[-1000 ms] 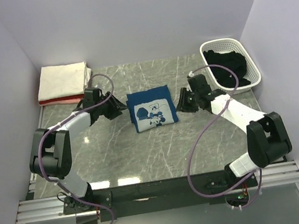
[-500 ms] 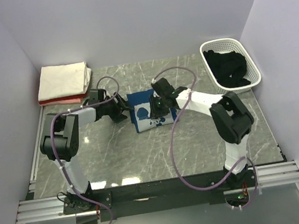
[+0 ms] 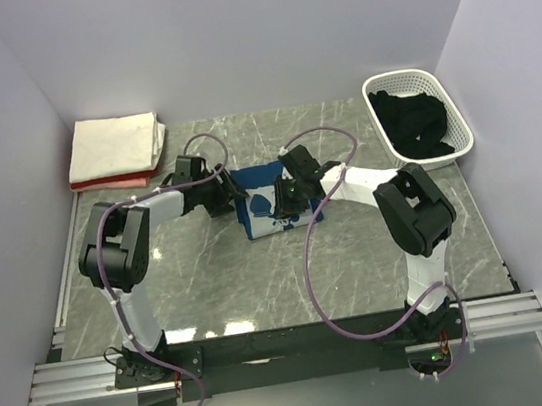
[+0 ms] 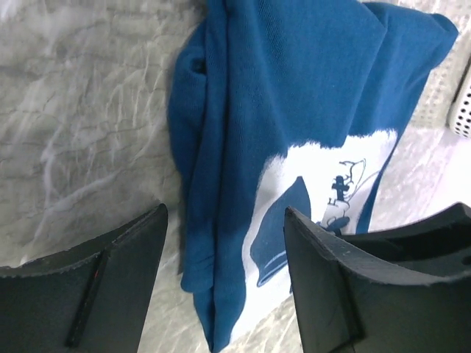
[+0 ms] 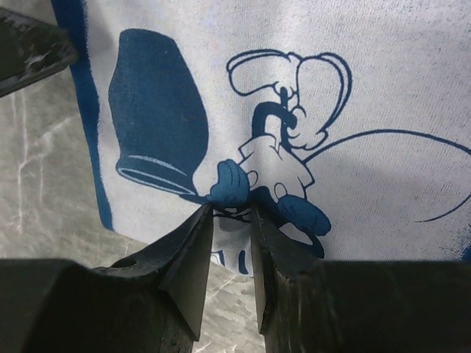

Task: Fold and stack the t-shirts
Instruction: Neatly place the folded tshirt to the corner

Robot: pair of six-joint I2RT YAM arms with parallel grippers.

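Note:
The navy blue t-shirt (image 3: 267,185) with a white printed graphic lies folded at the table's middle. My left gripper (image 3: 232,194) is at its left edge, open. In the left wrist view its jaws (image 4: 225,213) straddle the folded edge of the navy shirt (image 4: 243,147) with clear gaps on both sides. My right gripper (image 3: 284,201) reaches over the shirt from the right. In the right wrist view its jaws (image 5: 230,212) stand a narrow gap apart, tips down on the white print (image 5: 294,110). Cream-white (image 3: 116,144) and pink-red (image 3: 106,182) folded t-shirts are stacked at the back left. A black t-shirt (image 3: 412,128) lies in the basket.
The white lattice basket (image 3: 413,77) stands at the back right against the wall. The grey marble table (image 3: 211,282) ends at a metal rail near the arm bases. Purple cables loop over both arms.
My right arm swung left from beside the basket onto the navy shirt, its jaws narrowing. My left gripper slid right to the shirt's left edge and opened wider.

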